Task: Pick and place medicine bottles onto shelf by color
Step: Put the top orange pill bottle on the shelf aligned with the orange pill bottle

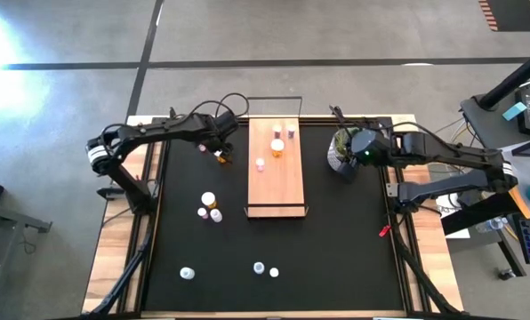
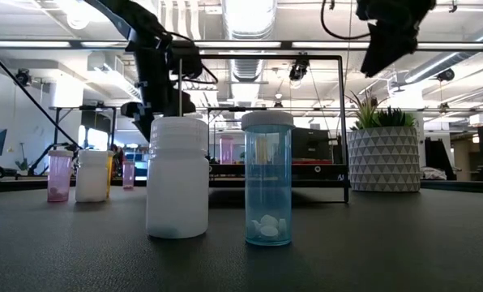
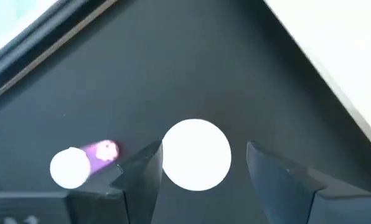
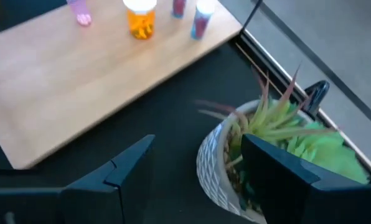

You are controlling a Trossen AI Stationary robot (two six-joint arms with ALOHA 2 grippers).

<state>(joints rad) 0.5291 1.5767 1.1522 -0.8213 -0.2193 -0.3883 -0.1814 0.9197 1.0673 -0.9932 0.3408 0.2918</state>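
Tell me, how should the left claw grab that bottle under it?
From straight above: the bottle stands upright, round white cap up, between the left gripper's open fingers. Closing on the cap's opposite sides suits its round shape. A pink bottle lies nearby, apart.

Dark jointed arms, looping black cables

You see a grey concrete floor (image 1: 336, 36) crossed by dark tape lines (image 1: 247, 64). Your low view shows a white ceiling with long bright light fixtures (image 2: 250, 16), exposed pipes, and cluttered equipment along the far wall.
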